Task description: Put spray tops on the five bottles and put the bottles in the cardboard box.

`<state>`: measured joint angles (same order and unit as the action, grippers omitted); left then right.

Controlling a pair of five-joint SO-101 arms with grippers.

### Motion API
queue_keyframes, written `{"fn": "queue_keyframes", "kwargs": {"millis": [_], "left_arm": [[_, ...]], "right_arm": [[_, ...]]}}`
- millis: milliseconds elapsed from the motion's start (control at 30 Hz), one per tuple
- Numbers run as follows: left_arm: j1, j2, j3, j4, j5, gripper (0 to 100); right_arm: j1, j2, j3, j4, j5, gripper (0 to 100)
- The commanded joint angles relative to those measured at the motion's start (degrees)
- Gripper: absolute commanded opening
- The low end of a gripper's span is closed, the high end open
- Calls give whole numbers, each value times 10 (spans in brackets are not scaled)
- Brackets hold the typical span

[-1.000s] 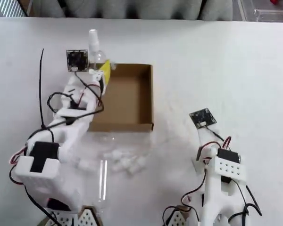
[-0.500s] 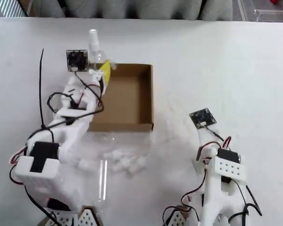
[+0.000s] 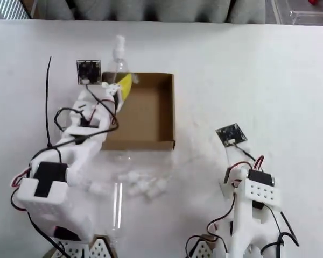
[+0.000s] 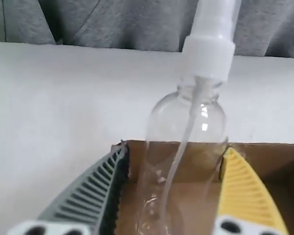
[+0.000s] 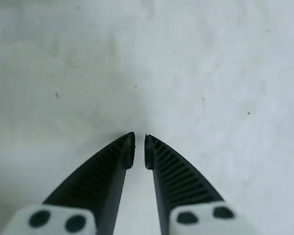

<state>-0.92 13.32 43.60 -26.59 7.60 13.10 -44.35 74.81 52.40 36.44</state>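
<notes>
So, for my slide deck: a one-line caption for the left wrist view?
Left gripper open around a clear, spray-topped bottle at the cardboard box edge.

Bright, even light, perhaps slight glare

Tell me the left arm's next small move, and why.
Probably shift the bottle inward over the cardboard box floor: the left gripper is open around it, its spray top is on, yet it hangs by the box's far corner rim.
</notes>
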Motion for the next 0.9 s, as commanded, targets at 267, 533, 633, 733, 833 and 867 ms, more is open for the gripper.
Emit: {"fn": "queue_keyframes", "kwargs": {"millis": [267, 533, 633, 733, 833, 867], "left_arm": [[-15, -6, -3, -16, -3, 283], [-15, -6, -3, -16, -4, 283], [-19, -11, 8, -17, -4, 286], [-19, -12, 18, -17, -4, 286], [-19, -12, 21, -17, -4, 286], [-21, -12, 21, -17, -4, 286]], "right_arm": [[4, -11, -4, -7, 5, 16], [4, -11, -4, -7, 5, 16], [4, -11, -4, -7, 5, 16], [4, -11, -4, -7, 5, 16], [4, -11, -4, -7, 5, 16], [4, -11, -4, -7, 5, 16]]}}
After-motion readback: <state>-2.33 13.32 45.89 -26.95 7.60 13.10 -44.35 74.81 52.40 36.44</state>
